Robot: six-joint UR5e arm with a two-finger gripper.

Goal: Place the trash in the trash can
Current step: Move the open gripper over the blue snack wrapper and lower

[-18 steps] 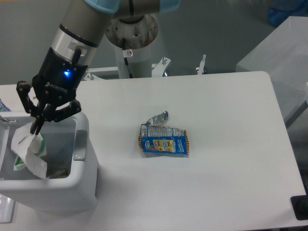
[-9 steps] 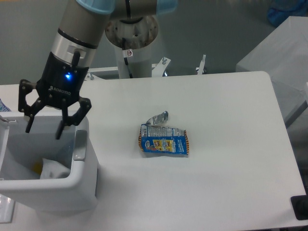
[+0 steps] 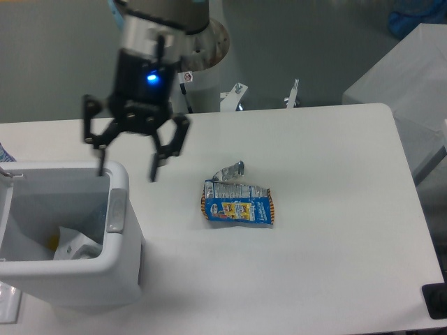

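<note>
From my remote seat I see a white rounded-corner tabletop [image 3: 328,209] under even, soft light. Behind it lies a dull grey floor [image 3: 307,49]. A pale grey box-like surface [image 3: 408,84] stands at the right, something blue [image 3: 415,17] above it.

Snack packet [image 3: 237,203]: glossy crinkled foil, silver torn edge. Trash can [image 3: 84,276]: smooth white plastic. Table [image 3: 335,244]: matt white.
</note>
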